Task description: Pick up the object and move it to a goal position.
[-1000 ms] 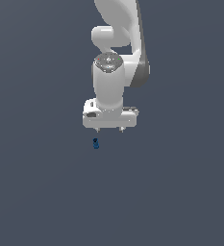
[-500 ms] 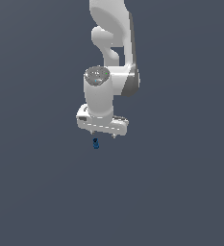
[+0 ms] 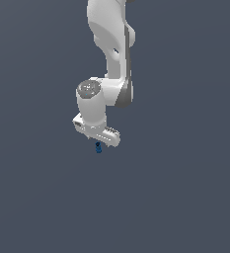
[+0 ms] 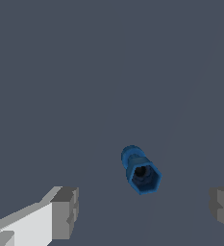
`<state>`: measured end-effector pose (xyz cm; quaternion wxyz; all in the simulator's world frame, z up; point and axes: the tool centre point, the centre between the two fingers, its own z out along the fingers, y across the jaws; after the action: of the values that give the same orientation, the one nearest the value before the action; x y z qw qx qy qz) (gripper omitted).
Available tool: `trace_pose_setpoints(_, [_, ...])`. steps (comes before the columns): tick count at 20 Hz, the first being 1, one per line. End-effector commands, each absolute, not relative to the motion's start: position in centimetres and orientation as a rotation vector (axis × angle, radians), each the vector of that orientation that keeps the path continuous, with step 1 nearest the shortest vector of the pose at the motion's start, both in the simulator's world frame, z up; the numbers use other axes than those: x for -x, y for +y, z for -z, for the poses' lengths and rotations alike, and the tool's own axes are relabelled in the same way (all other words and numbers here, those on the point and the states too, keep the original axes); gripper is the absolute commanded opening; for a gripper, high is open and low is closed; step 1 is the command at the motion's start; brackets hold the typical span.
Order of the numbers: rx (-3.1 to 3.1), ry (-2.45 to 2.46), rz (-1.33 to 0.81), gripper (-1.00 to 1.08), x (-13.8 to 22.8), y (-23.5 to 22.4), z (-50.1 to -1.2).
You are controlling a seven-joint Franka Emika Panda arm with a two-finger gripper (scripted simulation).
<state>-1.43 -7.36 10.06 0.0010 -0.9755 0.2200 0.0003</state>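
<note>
One plain dark grey counter (image 3: 185,197) fills frame; pincer (image 3: 97,140) spread, at centre, just above tiny blue object (image 3: 98,147).

- The white arm (image 3: 110,44) came down from the top of the exterior view, its upper link nearly vertical.
- At a grey-sided joint it bent toward the exterior view's left into a stout wrist (image 3: 91,106) with a round grey cap.
- The hand (image 3: 98,140) pointed down, its flat white body tilted, lower toward the exterior view's right.
- In the wrist view the grey fingers (image 4: 65,213) stood wide apart, holding nothing; one showed its white body, the other only its edge.
</note>
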Motion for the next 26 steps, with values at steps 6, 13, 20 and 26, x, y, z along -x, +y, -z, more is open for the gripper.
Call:
trace_pose_setpoints(6, [3.049,0.758,-0.001,1.00,1.7,-8.0,-9.4])
trace_pose_setpoints(13, [3.048,0.762,-0.001,1.00,1.7,-8.1,-7.5])
trace_pose_setpoints(20, [3.047,0.767,0.000,1.00,1.7,-8.1,-4.5])
trace_pose_setpoints(26, [3.046,0.768,0.000,-1.00,1.7,-8.1,-4.3])
